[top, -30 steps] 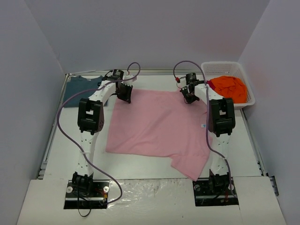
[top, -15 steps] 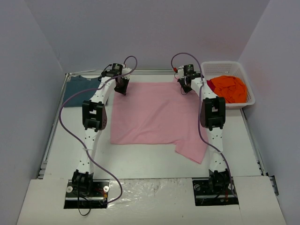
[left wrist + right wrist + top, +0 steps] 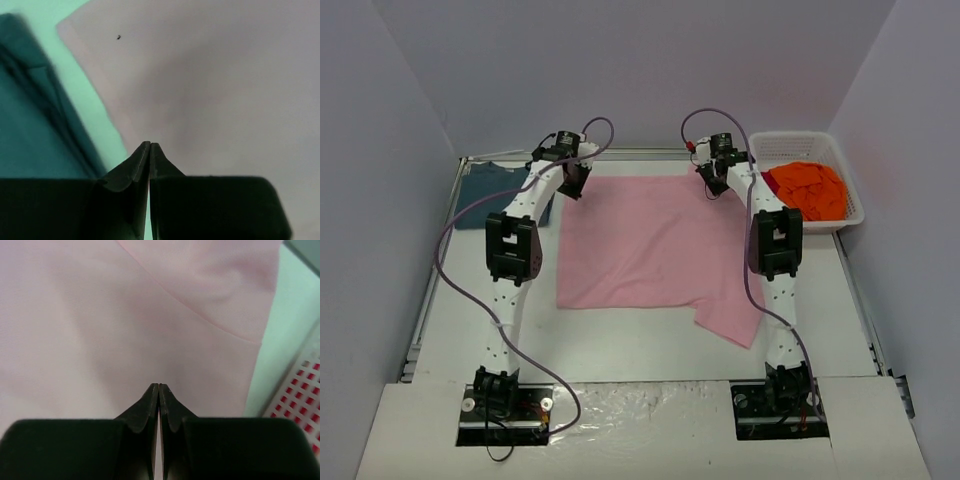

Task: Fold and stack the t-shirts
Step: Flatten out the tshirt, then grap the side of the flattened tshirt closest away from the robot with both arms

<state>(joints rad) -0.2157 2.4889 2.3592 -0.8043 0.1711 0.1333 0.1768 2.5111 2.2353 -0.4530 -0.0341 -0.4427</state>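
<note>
Overhead view: pink t-shirt (image 3: 655, 245) is lying spread flat, centre of frame, on the table (image 3: 620, 345). Its upper edge is running straight between the two grippers. One flap (a sleeve, by the look of it) is sticking out at the lower right; the rest is reading as a rough rectangle. No fold is showing in it yet.

Left gripper (image 3: 572, 182) is sitting at the shirt's upper left corner, right gripper (image 3: 712, 182) at the upper right corner.

Left wrist view: left gripper (image 3: 150, 145) jaws are pressed together, tips meeting above the pink t-shirt (image 3: 225, 100), with shading in the fabric converging on them. I am reading that as an empty gripper above the cloth. Teal t-shirt (image 3: 30, 125) is filling the left of that frame, just beside the pink edge.

Right wrist view: right gripper (image 3: 158, 386) jaws are likewise together above the pink t-shirt (image 3: 100, 315). The basket (image 3: 300, 405) mesh is showing at lower right.

Other garments: teal t-shirt (image 3: 485, 190) is lying in the upper left of the overhead frame, partly hidden by the left arm; whether it is folded I cannot tell. Orange t-shirt (image 3: 807, 188) is bunched in the basket (image 3: 820, 140), upper right, unfolded.

Progress judgement: early. Pink is laid out for folding only; orange is waiting untouched; no stack is forming anywhere in view.
</note>
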